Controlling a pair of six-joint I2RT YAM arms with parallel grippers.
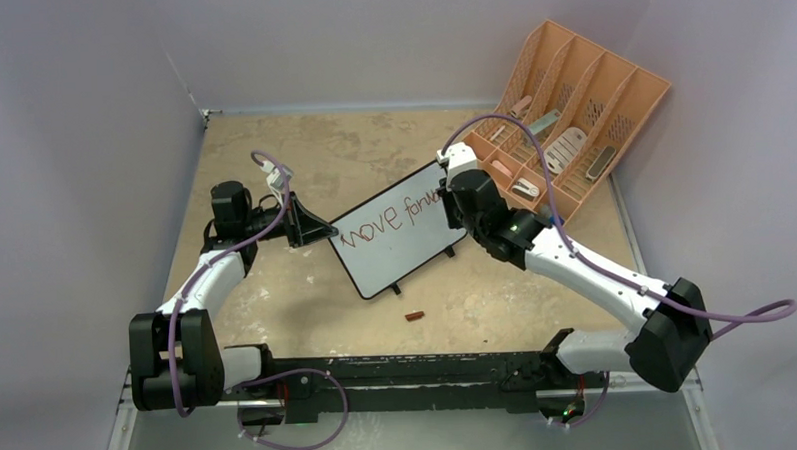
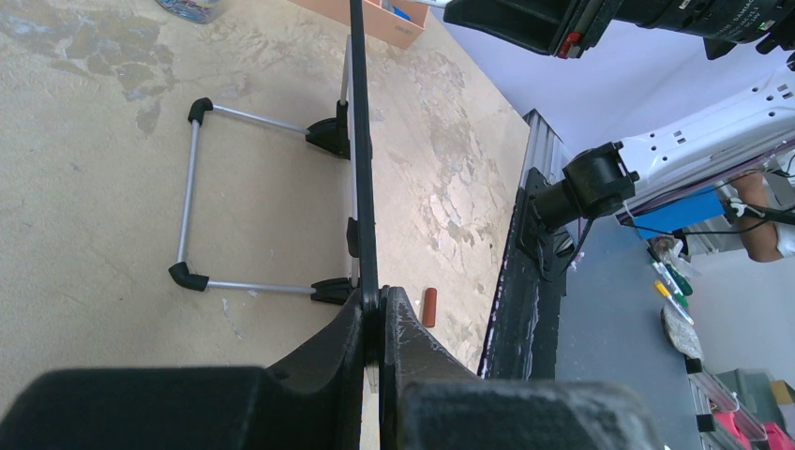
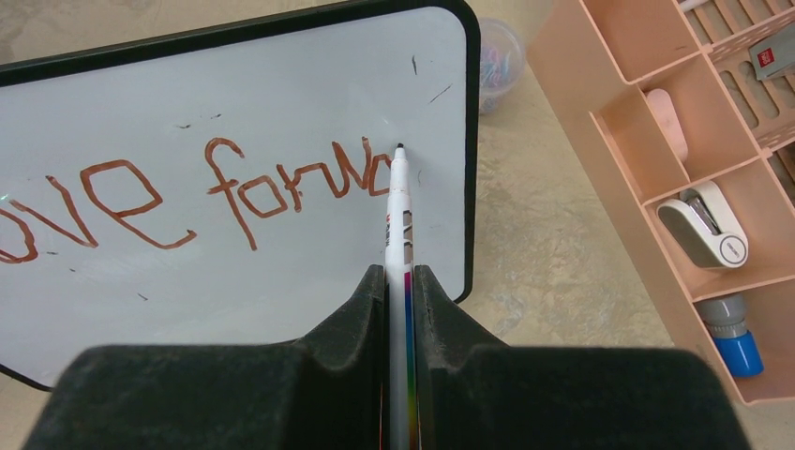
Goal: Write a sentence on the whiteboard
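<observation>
- The whiteboard (image 1: 390,240) stands propped on the tan table (image 1: 272,159), between the two arms; its white face is turned toward the arm bases, and in the top view it sits on a diagonal.
- The left gripper (image 2: 378,302) is clamped on the left edge of the whiteboard; one finger presses each face of the thin black frame.
- The right gripper (image 3: 400,277) is closed around a marker (image 3: 397,206); the dark tip touches the white face close to the right edge of the whiteboard, just after the last letter.
- Red-brown handwriting (image 3: 234,187) runs across the whiteboard; the top view shows "move" and then a word that begins "for"; the right wrist view gives "ove forw" plus one more letter that I cannot read for sure.
- A wire stand (image 2: 192,197) with black corner pieces lies flat on the table behind the whiteboard, joined to its lower edge.
- A small reddish-brown cap (image 1: 415,315) lies on the table in front of the whiteboard, apart from it.
- A peach slotted organizer (image 1: 581,74) leans to the right of the whiteboard and behind it, near but not touching; its compartments hold a white stapler-like thing (image 3: 703,225), a pink piece (image 3: 667,122) and a grey-and-blue piece (image 3: 731,337).
- A small clear jar (image 3: 502,52) with coloured bits stands just past the right end of the whiteboard.
</observation>
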